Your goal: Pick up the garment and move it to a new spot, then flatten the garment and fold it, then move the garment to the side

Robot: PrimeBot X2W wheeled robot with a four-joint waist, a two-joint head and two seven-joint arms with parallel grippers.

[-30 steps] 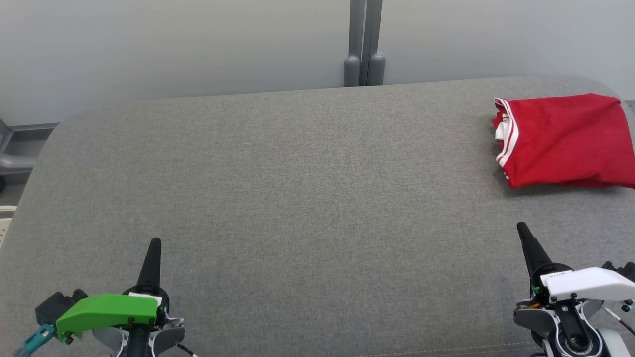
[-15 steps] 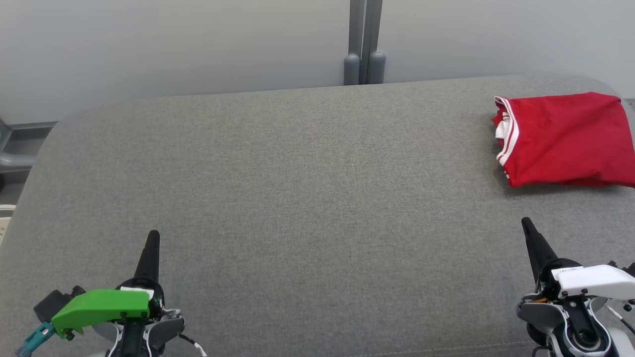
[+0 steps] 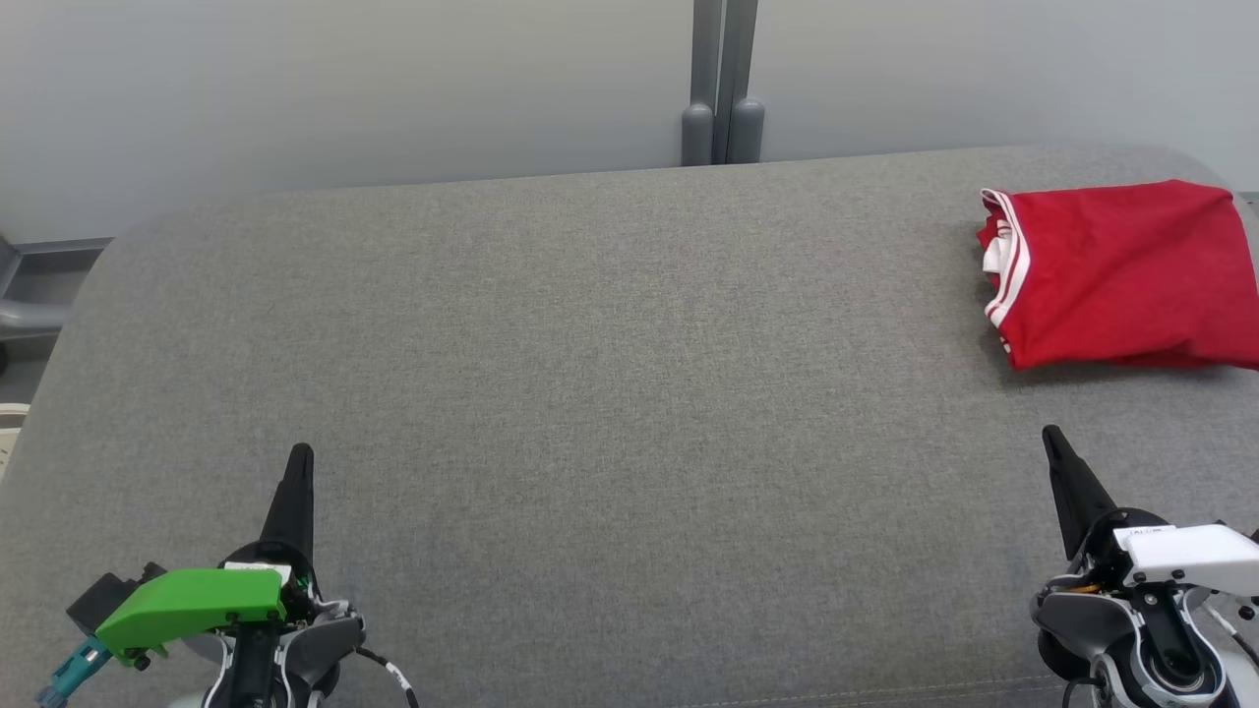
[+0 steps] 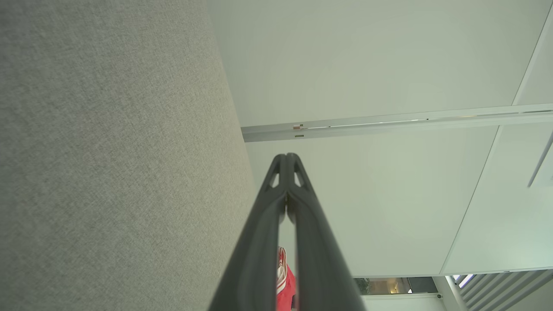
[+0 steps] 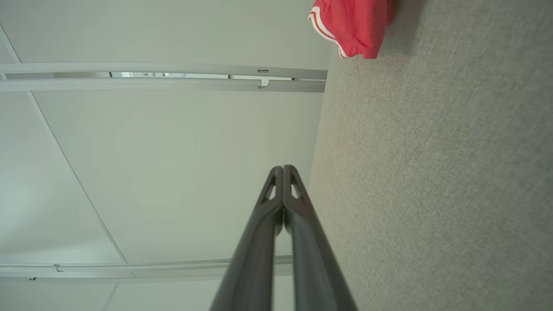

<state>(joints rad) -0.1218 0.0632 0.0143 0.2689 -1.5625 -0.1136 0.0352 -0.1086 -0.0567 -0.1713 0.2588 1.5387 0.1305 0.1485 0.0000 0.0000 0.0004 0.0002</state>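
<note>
**Folded red shirt lies at the far right, both grippers empty**

We see the red shirt [image 3: 1116, 275] lying folded into a rough rectangle at the far right of the grey upholstered surface [image 3: 590, 374]. Its right edge runs out of the head view. The white-striped trim and a pale inner label face left, toward the middle of the surface. From how it lies, we judge that the folding is done and the shirt is already set aside, so little or nothing of the task is left.

The left gripper [image 3: 298, 460] hovers over the near left of the surface with its fingers pressed together and nothing between them. The right gripper [image 3: 1052, 438] is over the near right, likewise closed and empty. It is near the shirt's front edge but clear of it, with bare fabric between them.

We expect the shirt to be light, soft and limp. It would sag and spill open if lifted by one layer or one corner, and the stacked layers would slide over each other. If it has to be moved again, we would pinch through all the layers at the two near corners, one gripper on each. Or we would slide it along the surface without lifting. The ribbed trim edge is thicker and would give a firmer bite. The coarse upholstery could drag on the bottom layer and wrinkle it.
</note>
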